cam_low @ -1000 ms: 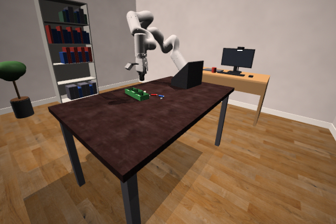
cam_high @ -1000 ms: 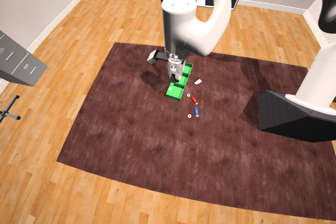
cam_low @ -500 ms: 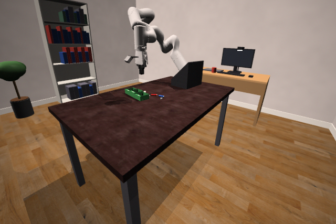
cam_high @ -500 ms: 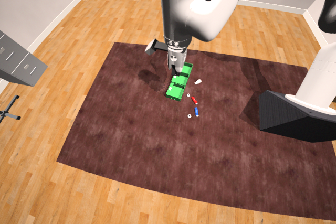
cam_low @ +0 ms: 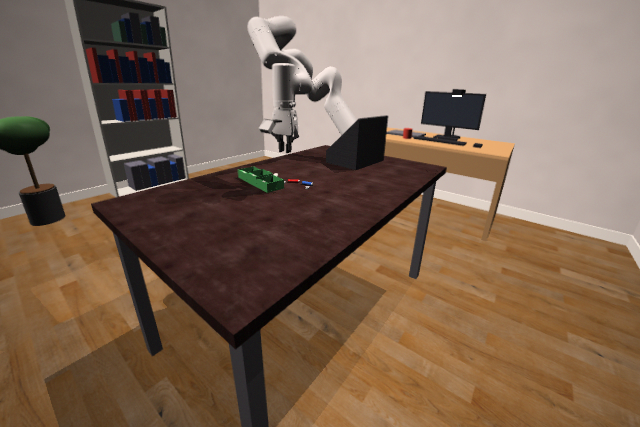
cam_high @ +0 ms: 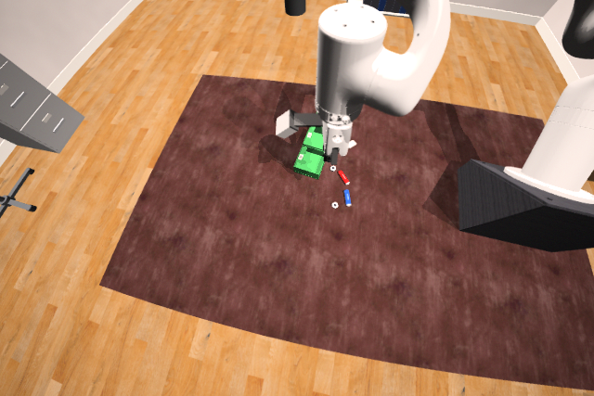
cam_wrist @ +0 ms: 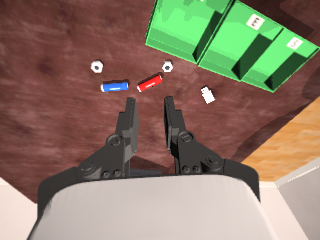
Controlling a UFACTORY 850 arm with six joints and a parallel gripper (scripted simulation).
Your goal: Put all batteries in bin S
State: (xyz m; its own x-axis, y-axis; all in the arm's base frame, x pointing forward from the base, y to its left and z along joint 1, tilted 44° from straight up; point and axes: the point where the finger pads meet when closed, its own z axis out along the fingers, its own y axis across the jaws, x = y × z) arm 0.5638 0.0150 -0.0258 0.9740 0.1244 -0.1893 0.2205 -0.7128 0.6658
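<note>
Bins (cam_wrist: 235,40) show nothing inside where visible, both batteries lie outside, tool (cam_wrist: 150,107) partly spread, holding nothing.

Top view is looking steeply down from high above the table (cam_high: 239,248). Exterior view is standing off a table corner, facing the arm. Wrist view is pointing down close; all three are sharing the green bins (cam_wrist: 235,45).
</note>
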